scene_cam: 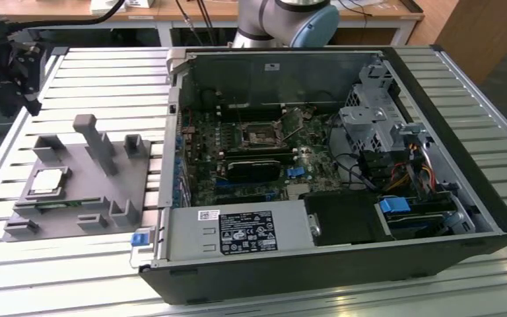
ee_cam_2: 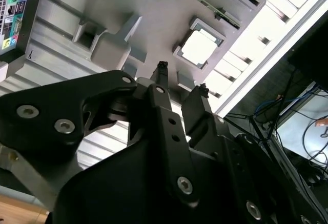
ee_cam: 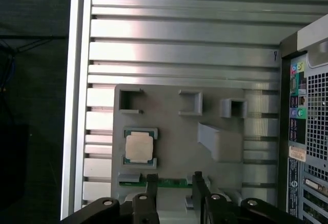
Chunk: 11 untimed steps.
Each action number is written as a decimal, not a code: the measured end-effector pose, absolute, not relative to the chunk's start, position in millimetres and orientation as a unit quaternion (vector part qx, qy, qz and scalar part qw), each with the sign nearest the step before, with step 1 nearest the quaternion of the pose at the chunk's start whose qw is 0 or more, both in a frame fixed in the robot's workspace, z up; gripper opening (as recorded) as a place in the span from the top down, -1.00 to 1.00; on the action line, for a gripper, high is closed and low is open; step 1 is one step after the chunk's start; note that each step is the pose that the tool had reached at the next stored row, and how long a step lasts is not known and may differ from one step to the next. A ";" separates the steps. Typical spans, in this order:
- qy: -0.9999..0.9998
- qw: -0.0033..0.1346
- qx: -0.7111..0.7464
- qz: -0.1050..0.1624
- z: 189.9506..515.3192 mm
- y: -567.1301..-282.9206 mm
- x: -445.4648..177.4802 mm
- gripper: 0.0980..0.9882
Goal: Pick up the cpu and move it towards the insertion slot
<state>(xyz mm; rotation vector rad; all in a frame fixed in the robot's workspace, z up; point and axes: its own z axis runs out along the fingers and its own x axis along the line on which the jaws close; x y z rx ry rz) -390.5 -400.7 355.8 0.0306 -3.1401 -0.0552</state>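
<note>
The cpu (scene_cam: 49,179) is a small square chip with a silvery-white top, lying flat in a recess of the grey fixture (scene_cam: 95,198) on the exterior view's left. It also shows in both wrist views, as the cpu (ee_cam: 139,147) and the cpu (ee_cam_2: 199,47). My gripper (scene_cam: 26,99) hangs above the table behind the fixture, well apart from the chip. In both wrist views its black fingers (ee_cam: 152,179) stand apart with nothing between them, so the gripper (ee_cam_2: 182,79) is open. The insertion slot (scene_cam: 260,135) is a square metal-framed socket on the motherboard inside the open case.
The open computer case (scene_cam: 447,218) lies on the slatted metal table (scene_cam: 103,72), its walls rising around the motherboard. A green memory stick (ee_cam: 164,183) sits in the fixture beside the chip. Tall grey posts (scene_cam: 90,135) stand up from the fixture. Drive cages and cables (scene_cam: 385,145) crowd the case's right side.
</note>
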 end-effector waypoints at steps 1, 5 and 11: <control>-1.000 0.000 0.010 -0.018 355.1 -401.1 -391.1 0.30; -1.000 0.000 0.011 -0.017 351.1 -401.3 -396.4 -0.09; -1.000 0.000 0.011 -0.017 344.4 -401.3 -405.3 -0.23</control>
